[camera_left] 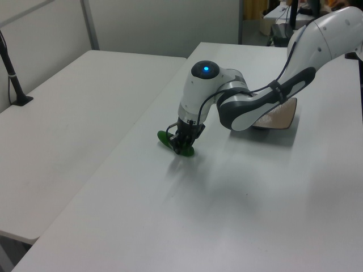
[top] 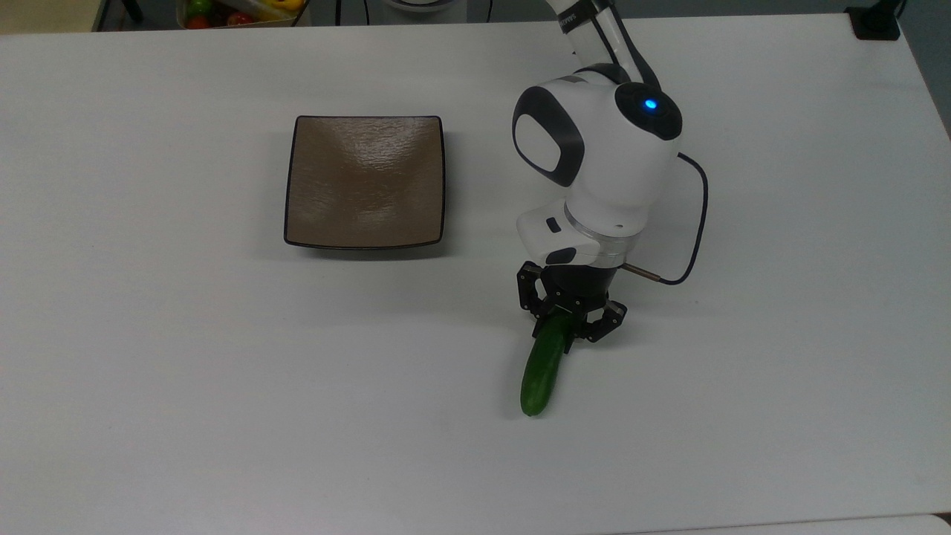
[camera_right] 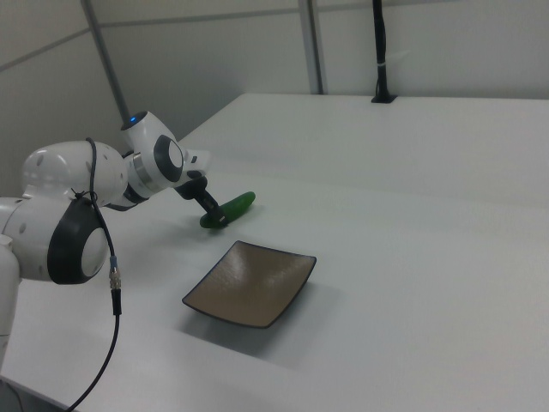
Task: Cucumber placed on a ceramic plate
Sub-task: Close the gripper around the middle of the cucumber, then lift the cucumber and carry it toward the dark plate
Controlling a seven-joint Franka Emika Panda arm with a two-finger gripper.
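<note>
The dark green cucumber (top: 538,374) lies on the white table, its long axis running toward the top view's bottom edge. My gripper (top: 563,327) points down over its upper end, with the black fingers shut against both sides of it. The left view has the gripper (camera_left: 182,146) low on the table, and the cucumber (camera_left: 164,136) sticks out to the left view's left. In the right view the gripper (camera_right: 216,216) holds the near end of the cucumber (camera_right: 237,204). The square brown ceramic plate (top: 364,180) stands bare to the top view's upper left, apart from both; it is also seen as a plate (camera_right: 249,283) in front.
A black cable (top: 695,215) loops off the wrist to the top view's right. A box of fruit (top: 238,10) sits past the table's far edge. A black clamp post (top: 873,22) stands at the far right corner. A second white table (camera_left: 68,107) adjoins.
</note>
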